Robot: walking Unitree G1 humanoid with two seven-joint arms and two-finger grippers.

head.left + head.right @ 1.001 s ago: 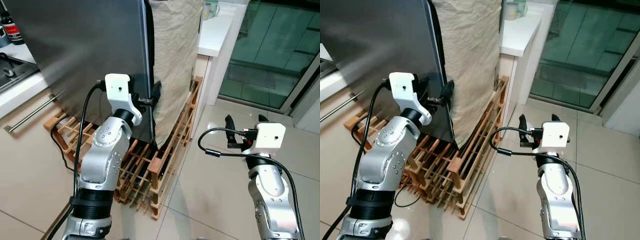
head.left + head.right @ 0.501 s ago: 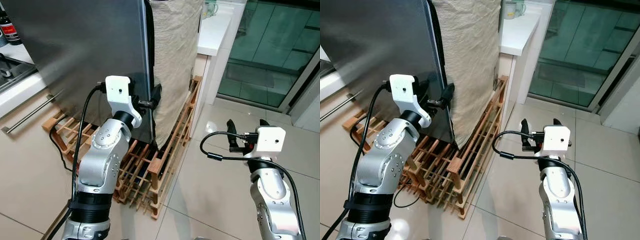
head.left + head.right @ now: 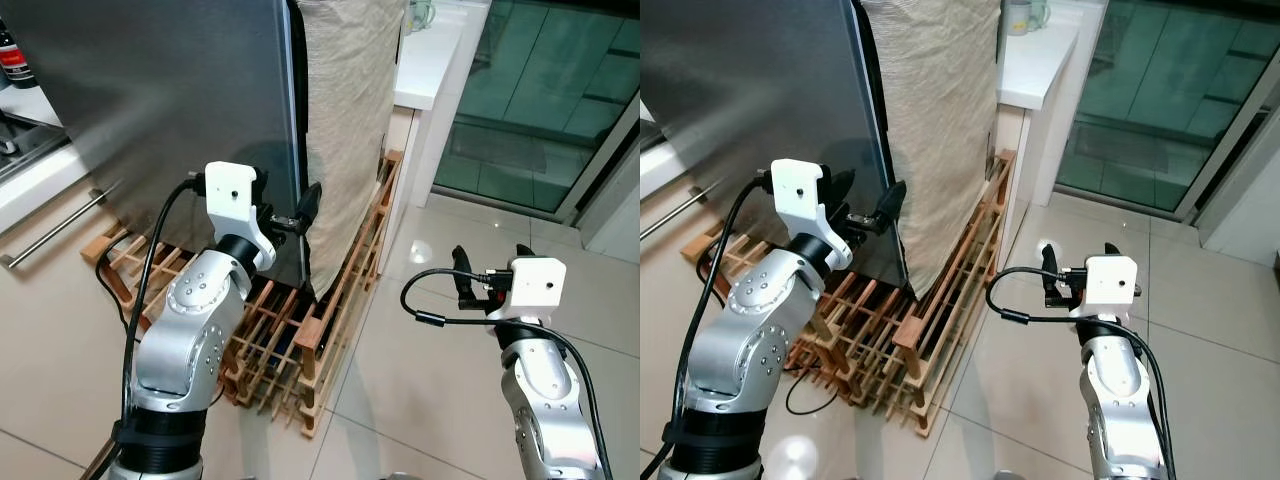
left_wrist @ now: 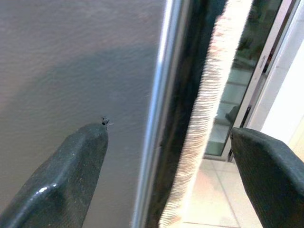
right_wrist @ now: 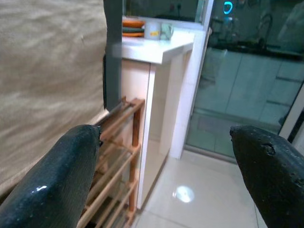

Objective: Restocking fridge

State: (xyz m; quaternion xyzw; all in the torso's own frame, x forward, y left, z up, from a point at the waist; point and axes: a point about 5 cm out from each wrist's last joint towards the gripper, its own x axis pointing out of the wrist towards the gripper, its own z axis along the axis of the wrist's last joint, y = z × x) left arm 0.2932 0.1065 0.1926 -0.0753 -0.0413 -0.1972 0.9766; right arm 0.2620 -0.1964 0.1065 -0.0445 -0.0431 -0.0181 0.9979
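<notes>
Steel-grey fridge door [image 3: 170,90], upper left, looks heavy, stiff, slick; my left gripper [image 4: 166,166], fingers apart, straddles its edge; right gripper [image 3: 488,262] hangs open, lower right.

Fridge door [image 3: 180,110] cut off at top edge, handle not visible. Fridge interior hidden behind door and beige cloth [image 3: 345,120]. Left gripper [image 3: 290,212] at door edge: near finger mostly behind wrist camera housing. Wooden rack [image 3: 290,340] partly hidden under fridge and left arm. Bottle [image 3: 12,55] far beyond left gripper cropped, label unreadable. Items on white counter [image 5: 156,42] ahead of right gripper [image 3: 490,262] look like stacked plates, a cup and a glass one.
</notes>
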